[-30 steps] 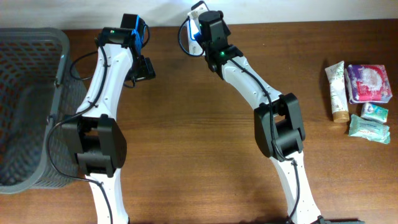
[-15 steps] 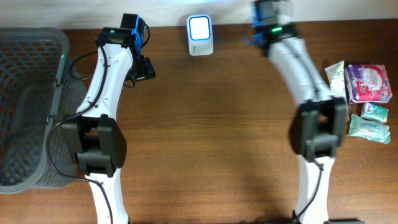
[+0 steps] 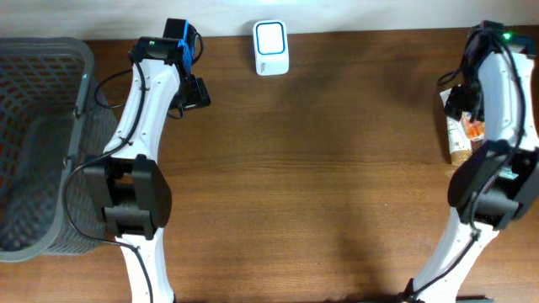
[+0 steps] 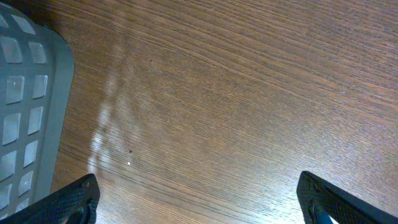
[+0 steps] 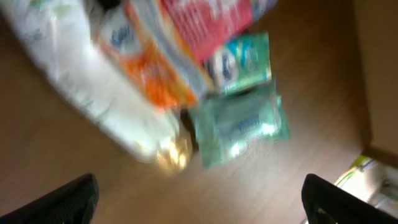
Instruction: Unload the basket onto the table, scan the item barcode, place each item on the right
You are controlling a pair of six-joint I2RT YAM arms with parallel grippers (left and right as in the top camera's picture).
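Wooden tabletop [image 3: 320, 168], scanner [image 3: 270, 48] top centre. Your left tool [image 4: 205, 202] gapes empty beside the basket [image 4: 31, 112]. Your right tool [image 5: 202, 202] is spread wide, empty, over blurred packets [image 5: 236, 118].

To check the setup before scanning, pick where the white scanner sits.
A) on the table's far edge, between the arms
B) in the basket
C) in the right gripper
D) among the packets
A: the scanner stands alone on the table at its far edge, well clear of the basket at the left.
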